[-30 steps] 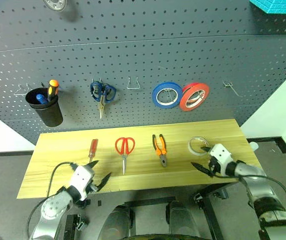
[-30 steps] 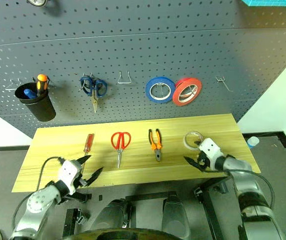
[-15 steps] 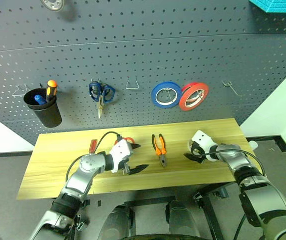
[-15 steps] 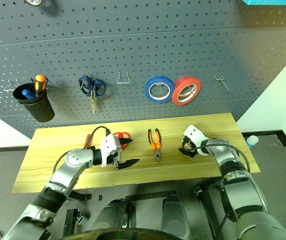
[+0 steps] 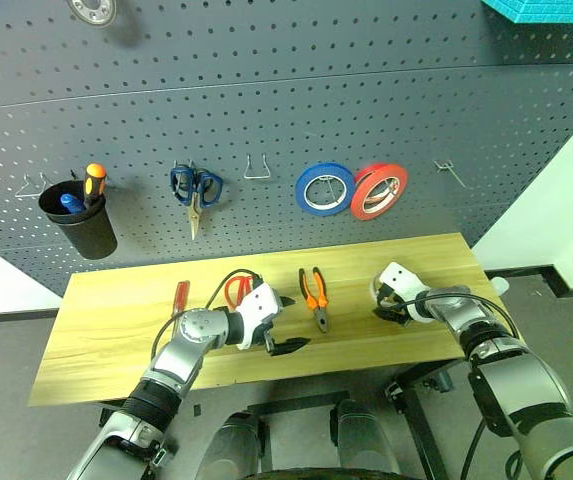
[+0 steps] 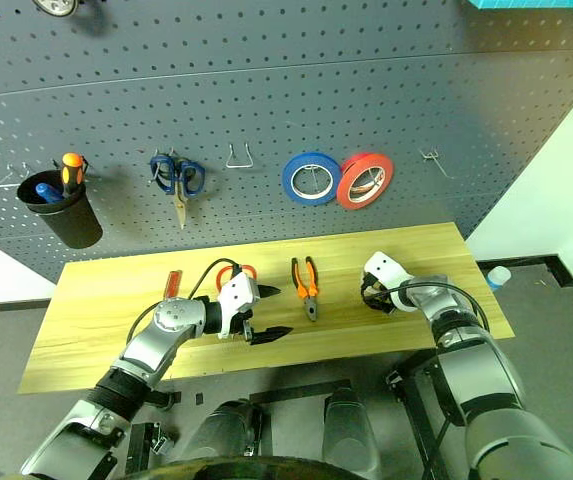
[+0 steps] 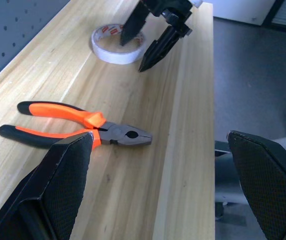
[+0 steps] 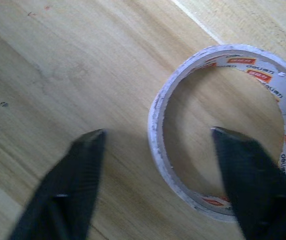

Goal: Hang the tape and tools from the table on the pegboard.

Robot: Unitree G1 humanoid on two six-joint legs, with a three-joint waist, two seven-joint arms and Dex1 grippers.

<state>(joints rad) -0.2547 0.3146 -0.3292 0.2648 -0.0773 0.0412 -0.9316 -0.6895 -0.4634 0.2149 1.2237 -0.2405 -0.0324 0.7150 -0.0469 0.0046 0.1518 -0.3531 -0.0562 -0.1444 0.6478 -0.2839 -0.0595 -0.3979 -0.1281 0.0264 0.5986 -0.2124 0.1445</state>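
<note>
Tape [image 8: 222,125] comes first, I judge: the whitish roll lies flat near the right end of the table [image 5: 106,330], and my right gripper [image 8: 155,175] straddles its near wall, one finger outside the ring, one inside the core, jaws partly spread and not yet pinching. Next I need to squeeze that wall, lift it, and carry it to a free hook on the pegboard [image 5: 266,90]. My left gripper [image 7: 157,185] hangs wide open and empty beside the pliers [image 7: 78,127].
</note>
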